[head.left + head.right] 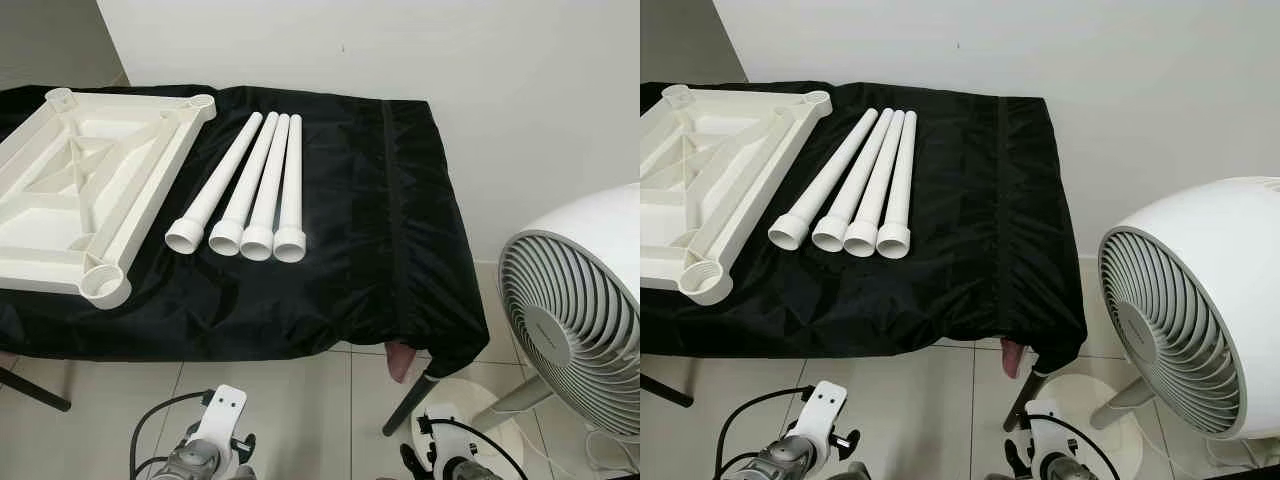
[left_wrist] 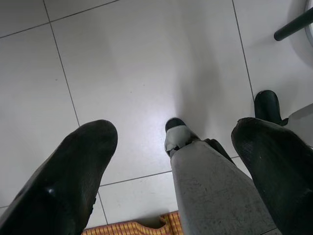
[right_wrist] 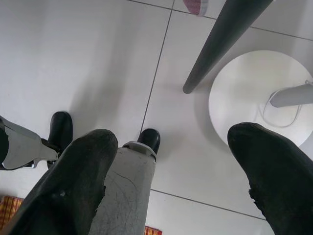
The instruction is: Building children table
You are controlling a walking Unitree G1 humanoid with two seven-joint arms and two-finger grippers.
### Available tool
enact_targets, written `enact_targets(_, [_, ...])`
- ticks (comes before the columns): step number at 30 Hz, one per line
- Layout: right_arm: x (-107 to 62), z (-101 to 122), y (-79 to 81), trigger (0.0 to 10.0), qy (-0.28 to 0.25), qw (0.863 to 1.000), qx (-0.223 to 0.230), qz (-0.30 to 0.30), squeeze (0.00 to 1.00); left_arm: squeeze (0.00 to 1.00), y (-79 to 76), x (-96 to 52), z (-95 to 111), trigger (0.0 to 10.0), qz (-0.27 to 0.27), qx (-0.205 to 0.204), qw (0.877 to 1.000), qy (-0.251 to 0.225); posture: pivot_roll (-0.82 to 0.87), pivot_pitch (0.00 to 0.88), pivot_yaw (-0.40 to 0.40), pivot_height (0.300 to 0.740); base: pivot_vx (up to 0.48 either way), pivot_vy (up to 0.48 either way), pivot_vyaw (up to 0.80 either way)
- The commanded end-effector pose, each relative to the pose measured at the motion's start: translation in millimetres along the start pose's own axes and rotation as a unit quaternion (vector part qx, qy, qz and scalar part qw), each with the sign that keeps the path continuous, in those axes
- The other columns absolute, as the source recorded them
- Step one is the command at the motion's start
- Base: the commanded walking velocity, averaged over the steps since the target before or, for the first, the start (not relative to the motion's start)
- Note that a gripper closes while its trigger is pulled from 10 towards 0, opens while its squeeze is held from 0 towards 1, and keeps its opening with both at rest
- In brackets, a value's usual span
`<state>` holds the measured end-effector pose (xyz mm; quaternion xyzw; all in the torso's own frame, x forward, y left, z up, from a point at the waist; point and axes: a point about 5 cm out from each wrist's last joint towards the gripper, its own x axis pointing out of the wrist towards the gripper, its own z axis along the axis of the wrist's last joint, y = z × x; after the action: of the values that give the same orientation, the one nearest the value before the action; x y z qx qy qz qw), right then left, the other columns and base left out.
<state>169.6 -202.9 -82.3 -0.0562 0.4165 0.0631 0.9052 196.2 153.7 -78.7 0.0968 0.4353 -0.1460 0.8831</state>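
Since nothing is in hand yet, the step is judged to be the first pick of a leg.

Head view, tabletop: the white tabletop [image 1: 85,180] lies upside down on the black cloth [image 1: 380,230], ribs and corner sockets facing up.
Head view, legs: four white legs [image 1: 250,190] lie side by side, touching, just right of the tabletop, wide ends toward the robot.
Head view, socket: the near socket [image 1: 105,283] of the tabletop sits just left of the leftmost leg's wide end.
Head view, fan: a white fan [image 1: 585,310] stands on the floor, well right of the tabletop, beyond the cloth's edge.
Head view, arms: both wrists hang low, below the cloth's front edge and well apart from the tabletop.
Left wrist view, tool: the left gripper [image 2: 171,161] points down at the tiled floor [image 2: 137,73], fingers spread wide, nothing between them; the gripper's own grey, black-tipped part shows low in the view.
Right wrist view, tool: the right gripper [image 3: 171,166] also points at the floor, fingers wide apart and empty, with the fan's round base [image 3: 259,98] and a dark stand leg [image 3: 220,39] beyond.
Doing it well: take an outer leg first, so the fingers close around one tube alone.
Grip: hold mid-length, then stand it up and seat its end squarely in a socket.
Risk: a nudge may roll the round legs toward the cloth's edge.
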Motion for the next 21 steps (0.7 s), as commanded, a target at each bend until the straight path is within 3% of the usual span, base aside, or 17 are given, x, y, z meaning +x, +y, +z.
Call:
enact_targets(1, [8.7,14.1,19.4,10.0,0.009,0.995,-0.086,0.042,0.00,0.00,-9.8,-0.3,6.9,10.0,-0.045,0.076,0.995,-0.041,-0.10,0.000,0.029,0.740,0.000,0.000,0.00])
enact_targets(21, [6.5,10.7,13.0,10.0,0.006,0.998,-0.064,0.027,0.00,0.00,-4.3,-1.6,3.8,10.0,-0.037,0.063,0.997,-0.037,-0.10,0.000,0.038,0.740,0.000,0.000,0.00])
